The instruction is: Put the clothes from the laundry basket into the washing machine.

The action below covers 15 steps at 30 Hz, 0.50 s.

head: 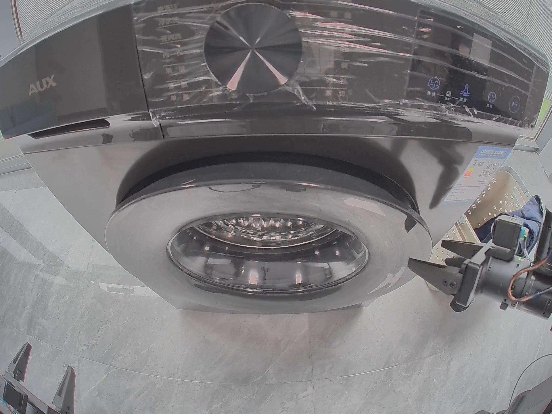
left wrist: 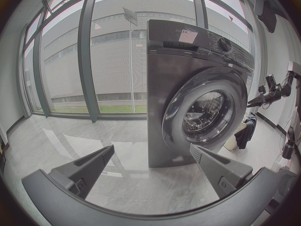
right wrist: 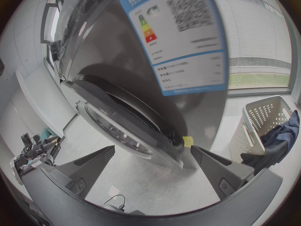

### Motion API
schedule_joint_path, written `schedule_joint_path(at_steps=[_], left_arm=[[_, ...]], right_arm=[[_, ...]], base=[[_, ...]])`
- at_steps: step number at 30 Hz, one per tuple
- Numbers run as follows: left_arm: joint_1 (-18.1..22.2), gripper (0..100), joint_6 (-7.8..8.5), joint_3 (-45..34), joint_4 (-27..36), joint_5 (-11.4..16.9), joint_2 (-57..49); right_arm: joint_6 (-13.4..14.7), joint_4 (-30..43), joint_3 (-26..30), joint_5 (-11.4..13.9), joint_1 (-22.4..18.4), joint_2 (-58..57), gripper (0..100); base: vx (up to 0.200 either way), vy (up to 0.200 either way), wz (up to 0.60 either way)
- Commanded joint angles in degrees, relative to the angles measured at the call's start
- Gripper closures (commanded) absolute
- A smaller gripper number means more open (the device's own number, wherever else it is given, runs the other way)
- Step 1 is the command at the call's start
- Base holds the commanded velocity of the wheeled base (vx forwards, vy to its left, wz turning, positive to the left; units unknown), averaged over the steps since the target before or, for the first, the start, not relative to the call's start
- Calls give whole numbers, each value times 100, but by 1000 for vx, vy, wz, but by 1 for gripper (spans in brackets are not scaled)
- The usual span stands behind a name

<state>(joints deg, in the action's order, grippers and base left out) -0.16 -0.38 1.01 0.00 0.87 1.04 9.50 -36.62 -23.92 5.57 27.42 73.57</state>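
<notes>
The dark grey washing machine (head: 270, 145) stands in front of me with its round glass door (head: 267, 248) slightly ajar. My right gripper (head: 428, 254) hangs open at the door's right edge, nothing between its fingers. In the right wrist view the door rim (right wrist: 125, 126) lies just ahead of that open right gripper (right wrist: 152, 149). The beige laundry basket (right wrist: 266, 116) stands to the right of the machine, with dark blue clothes (right wrist: 279, 142) draped over its rim. My left gripper (left wrist: 152, 149) is open and empty, low and well back from the machine (left wrist: 194, 94).
Grey tiled floor (head: 259, 352) spreads before the machine. Tall windows (left wrist: 87, 63) run behind and to its left. A white wall (right wrist: 40, 98) and some equipment stand at the room's side. The basket (head: 500, 196) sits close to the machine's right side.
</notes>
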Motion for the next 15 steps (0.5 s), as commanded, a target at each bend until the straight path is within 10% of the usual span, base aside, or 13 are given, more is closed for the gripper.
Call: schedule_joint_path(at_steps=[1,15], left_arm=[[-2,0,-6,-101,0,1,-86],[-2,0,-6,-101,-9,1,-86]], right_arm=[[-44,-56,-412,-21,97,711,0],[-132,15,-298,93,458,773,0]], base=[[0,0,0],[0,0,0]])
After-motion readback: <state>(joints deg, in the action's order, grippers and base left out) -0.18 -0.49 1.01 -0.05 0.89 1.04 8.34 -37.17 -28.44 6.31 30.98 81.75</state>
